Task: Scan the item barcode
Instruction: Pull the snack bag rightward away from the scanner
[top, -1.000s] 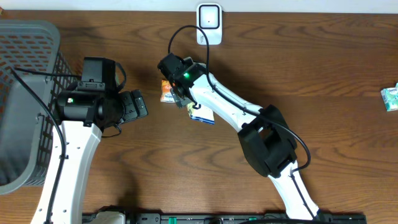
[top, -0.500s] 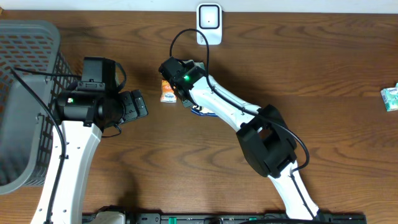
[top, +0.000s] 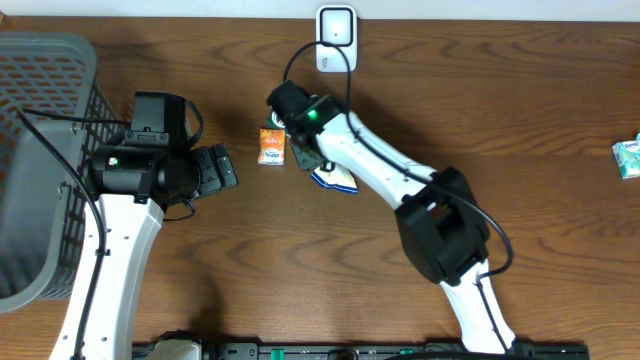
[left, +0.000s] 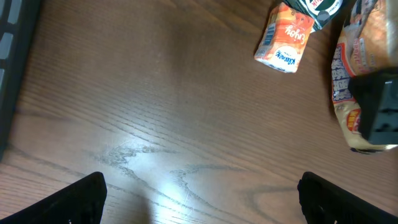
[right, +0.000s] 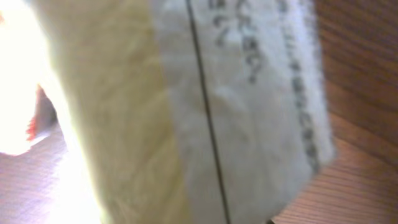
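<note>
Clamping a pale snack packet (left: 348, 68) between narrowed jaws, the right gripper (top: 300, 152) sat in the upper middle of the overhead frame. It was below the white scanner (top: 336, 38) at the top edge of the table (top: 520, 120), and apart from it. The snack packet (right: 186, 112) filled the right wrist view, cream and white with dark print too blurred to read. Whether it was lifted off the wood could not be told. An orange carton (top: 271, 146) lay just left of that gripper, and the held packet's blue-and-white end (top: 336, 180) showed from under the right arm (top: 400, 185). The left gripper (top: 222, 168) hung with its jaws spread wide, holding nothing, left of the carton and beside the grey basket (top: 40, 150). A green-and-white pack (top: 627, 156) lay at the far right edge.
</note>
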